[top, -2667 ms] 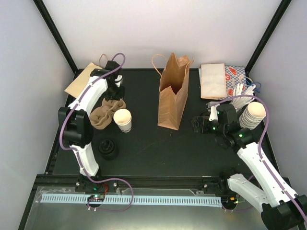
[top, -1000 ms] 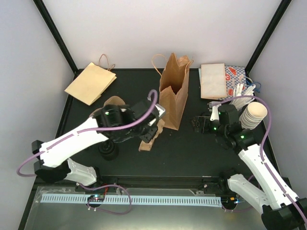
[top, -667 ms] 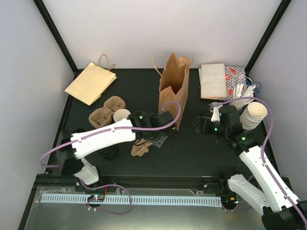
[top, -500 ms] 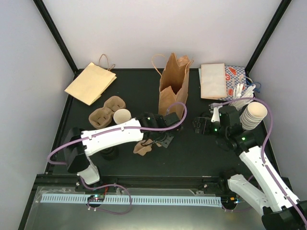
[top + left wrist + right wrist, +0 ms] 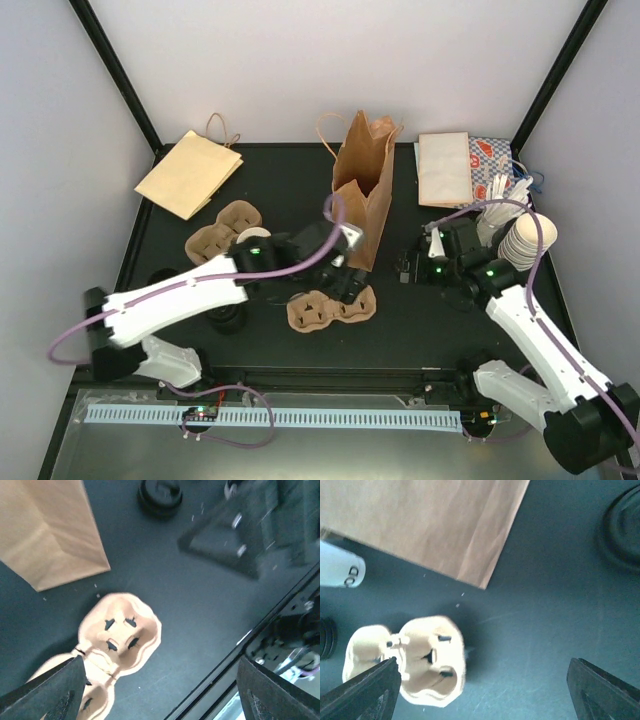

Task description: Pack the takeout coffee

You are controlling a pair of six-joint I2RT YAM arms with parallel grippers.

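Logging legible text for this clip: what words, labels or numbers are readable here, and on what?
Nothing reads clearly.
Red print on the white packets: too small to read.
Dark mark on a white object in the right wrist view: blurred, unreadable.

The white paper cup (image 5: 247, 236) stands upright, mostly hidden.

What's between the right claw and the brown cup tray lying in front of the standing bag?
Nothing: only bare black table separates the right gripper from that cup tray, seen in the top view.
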